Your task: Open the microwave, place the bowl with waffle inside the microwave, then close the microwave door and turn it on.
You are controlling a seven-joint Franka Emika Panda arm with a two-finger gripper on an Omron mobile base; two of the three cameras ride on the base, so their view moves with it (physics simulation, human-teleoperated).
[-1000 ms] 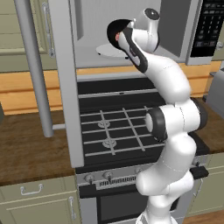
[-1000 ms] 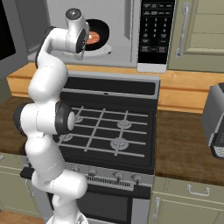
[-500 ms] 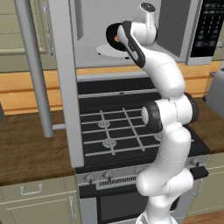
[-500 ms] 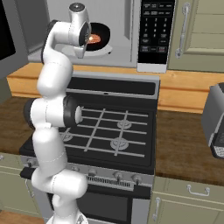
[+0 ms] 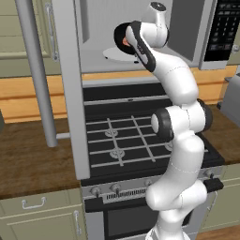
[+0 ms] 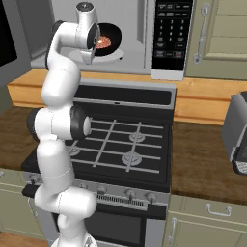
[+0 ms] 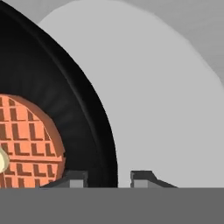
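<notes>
The pincer (image 7: pixel 107 178) reaches into the open microwave (image 6: pixel 140 58), its two dark fingertips (image 7: pixel 75 178) set one on each side of the black bowl's (image 7: pixel 74 105) rim; whether they press the rim or stand just clear of it I cannot tell. The bowl spreads away to the pincer's left in the hand view, with the orange grid-patterned waffle (image 7: pixel 28 140) lying in its bottom. To the pincer's right and beyond it lies the white round turntable plate (image 7: pixel 162 109), and the bowl sits on or just over this plate.

In the right base view the bowl (image 6: pixel 107 41) with its waffle (image 6: pixel 103 41) shows just past the hand, inside the cavity, with the dark keypad panel (image 6: pixel 171 34) further right. In the left base view the microwave door (image 5: pixel 63 84) is swung wide open, well to the pincer's left, its long grey bar handle (image 5: pixel 37 75) hanging over the wooden counter (image 5: pixel 33 154). The black gas stove (image 5: pixel 126 140) lies below the pincer.
</notes>
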